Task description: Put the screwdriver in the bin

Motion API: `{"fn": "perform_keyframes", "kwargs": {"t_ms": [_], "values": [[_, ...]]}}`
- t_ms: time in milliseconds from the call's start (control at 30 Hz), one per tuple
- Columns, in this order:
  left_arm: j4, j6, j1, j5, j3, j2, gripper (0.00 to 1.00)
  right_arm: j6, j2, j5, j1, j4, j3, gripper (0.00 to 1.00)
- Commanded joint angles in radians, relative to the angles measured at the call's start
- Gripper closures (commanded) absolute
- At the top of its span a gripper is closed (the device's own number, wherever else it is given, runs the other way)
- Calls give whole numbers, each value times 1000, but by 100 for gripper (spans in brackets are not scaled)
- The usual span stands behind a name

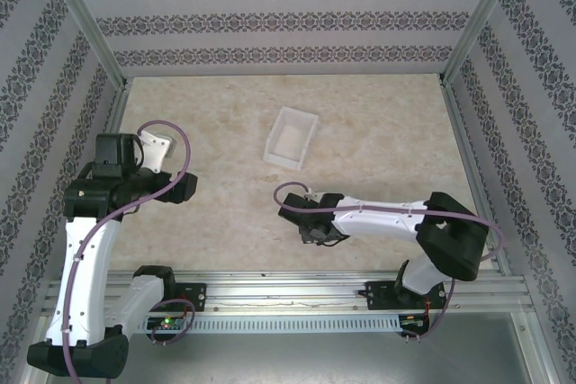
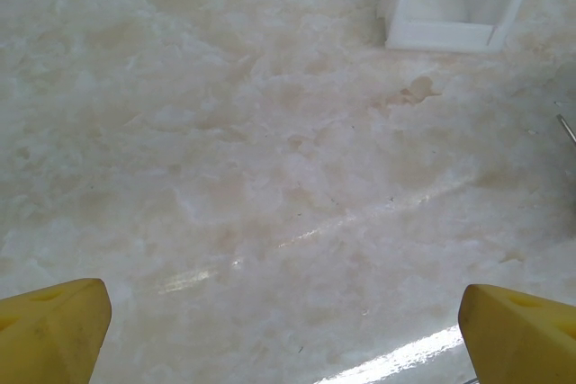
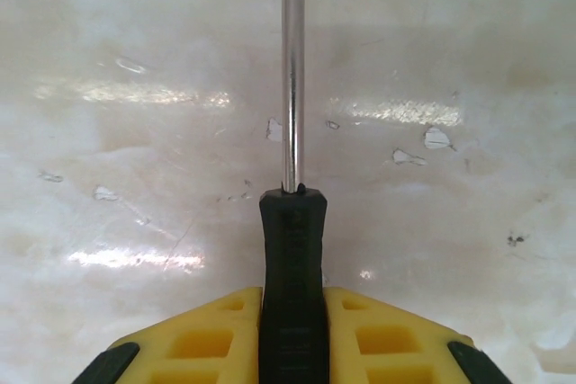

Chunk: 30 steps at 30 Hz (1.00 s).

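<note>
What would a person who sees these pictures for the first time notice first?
A slim black-handled screwdriver with a metal shaft is clamped between the right arm's yellow fingers, at the near side of the beige marbled table. A white translucent plastic bin lies empty further back, near the table's middle.

Shiny metal-shafted screwdriver [image 3: 290,222], matt plastic handle; smooth white plastic bin [image 1: 288,136]; glossy table [image 1: 216,222]

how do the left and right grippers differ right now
The left gripper is open, its yellow fingers wide apart with nothing held between them; the right gripper is shut on the black handle of the screwdriver. In the top view the left gripper sits towards the left side of the table, the right gripper nearer the middle, on the near side of the bin. Both have yellow fingers.
</note>
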<state>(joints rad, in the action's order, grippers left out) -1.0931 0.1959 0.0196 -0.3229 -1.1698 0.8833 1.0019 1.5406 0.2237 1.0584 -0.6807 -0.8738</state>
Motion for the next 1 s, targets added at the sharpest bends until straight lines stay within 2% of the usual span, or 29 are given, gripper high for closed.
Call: {"fn": "perform_keyframes", "kwargs": {"t_ms": [0, 367, 600, 967], "values": [[-18, 18, -9, -20, -32, -8, 1, -32, -55, 30, 3, -51, -5, 80], [-3, 15, -9, -21, -23, -1, 1, -95, -212, -30, -44, -99, -23, 80], [4, 23, -9, -15, -25, 5, 1, -147, -293, -44, -76, -143, -96, 80], [-38, 68, -9, -78, -27, -8, 1, -264, -227, -63, -153, -153, -297, 79]]}}
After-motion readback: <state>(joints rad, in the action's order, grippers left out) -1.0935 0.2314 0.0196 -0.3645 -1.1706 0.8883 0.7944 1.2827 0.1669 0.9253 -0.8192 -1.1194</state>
